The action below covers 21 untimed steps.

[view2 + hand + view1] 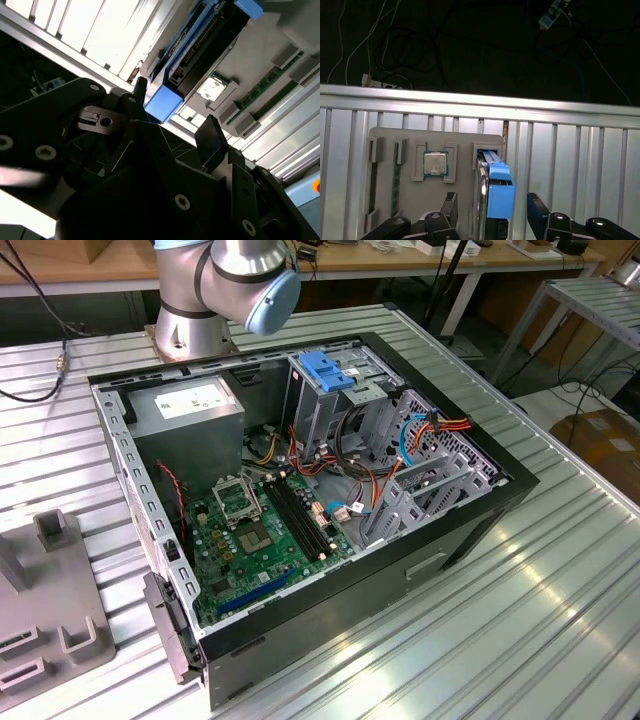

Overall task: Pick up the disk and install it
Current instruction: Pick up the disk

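Open claw (pixel 492 204) straddling the disk (pixel 498 187) in its tray (pixel 462 142)

In the first wrist view the disk stands on edge in a slot of the grey tray, its blue rail facing the camera, beside a processor chip (pixel 435 163). The claw is spread wide, with one finger (pixel 449 206) on each side of the disk and a gap showing on both sides. The tray lies on the ribbed metal desk (pixel 570 155). In the exterior view the opened computer case (pixel 440 540) sits on that desk.

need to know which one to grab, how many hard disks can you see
1. The disk stands on edge in a slot of the grey holder, between the fingers of the open gripper, in the first wrist view. The drive cage in the computer case may hide others.
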Each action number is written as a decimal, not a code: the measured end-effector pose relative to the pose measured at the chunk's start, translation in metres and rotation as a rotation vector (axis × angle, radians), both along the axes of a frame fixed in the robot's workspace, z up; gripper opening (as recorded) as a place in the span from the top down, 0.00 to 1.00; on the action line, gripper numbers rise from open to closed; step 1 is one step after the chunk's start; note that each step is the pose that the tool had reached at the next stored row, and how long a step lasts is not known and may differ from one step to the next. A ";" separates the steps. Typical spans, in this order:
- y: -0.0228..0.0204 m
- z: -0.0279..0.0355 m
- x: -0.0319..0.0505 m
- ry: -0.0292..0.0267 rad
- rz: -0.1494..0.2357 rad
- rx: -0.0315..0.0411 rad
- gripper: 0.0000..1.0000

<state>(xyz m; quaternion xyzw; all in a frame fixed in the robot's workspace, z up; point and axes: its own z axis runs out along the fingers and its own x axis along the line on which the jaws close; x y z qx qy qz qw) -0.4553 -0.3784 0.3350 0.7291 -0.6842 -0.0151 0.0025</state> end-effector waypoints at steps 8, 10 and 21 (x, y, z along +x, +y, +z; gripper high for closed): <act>0.0031 -0.0380 -0.0069 -0.0019 -0.058 0.0001 0.49; 0.0082 -0.0381 -0.0069 -0.0021 -0.058 0.0001 0.49; 0.0044 -0.0411 -0.0089 -0.0120 -0.058 -0.0001 0.49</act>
